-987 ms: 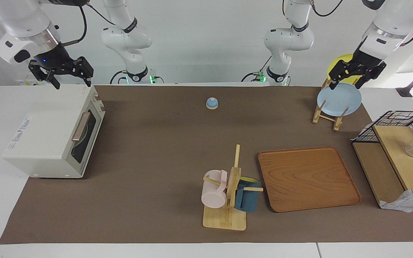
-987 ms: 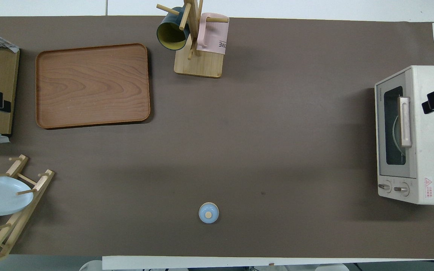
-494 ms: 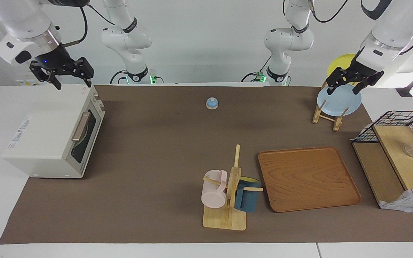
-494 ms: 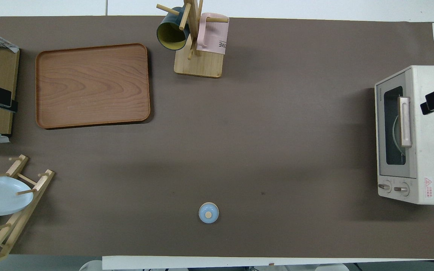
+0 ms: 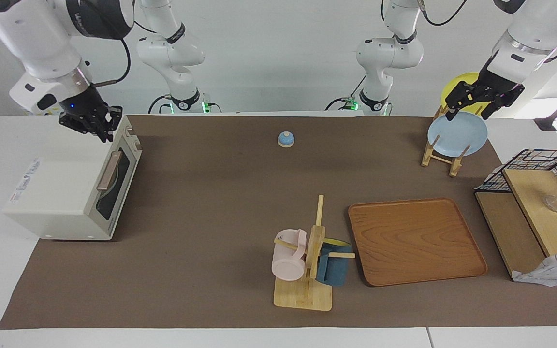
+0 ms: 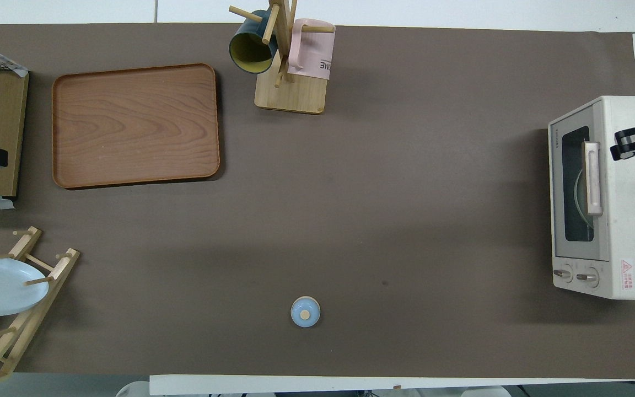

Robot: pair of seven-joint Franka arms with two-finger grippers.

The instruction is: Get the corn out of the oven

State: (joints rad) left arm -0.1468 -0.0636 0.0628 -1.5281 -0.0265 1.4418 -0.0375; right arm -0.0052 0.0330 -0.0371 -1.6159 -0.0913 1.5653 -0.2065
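A boxy cream-white toaster oven [image 5: 73, 181], door shut, hides any corn. The right gripper [image 5: 95, 124] hovers over its top, fingers nearly closed on nothing. The left gripper [image 5: 482, 99], fingers spread, hangs over a wooden shelf.

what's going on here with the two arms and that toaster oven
The oven sits at the right arm's end of the table with its door shut; no corn shows through the glass. The right gripper hangs over the oven's top, near the door's upper edge, holding nothing. The left gripper waits over the wooden shelf, also empty. The door handle is untouched, so nothing has come out yet.
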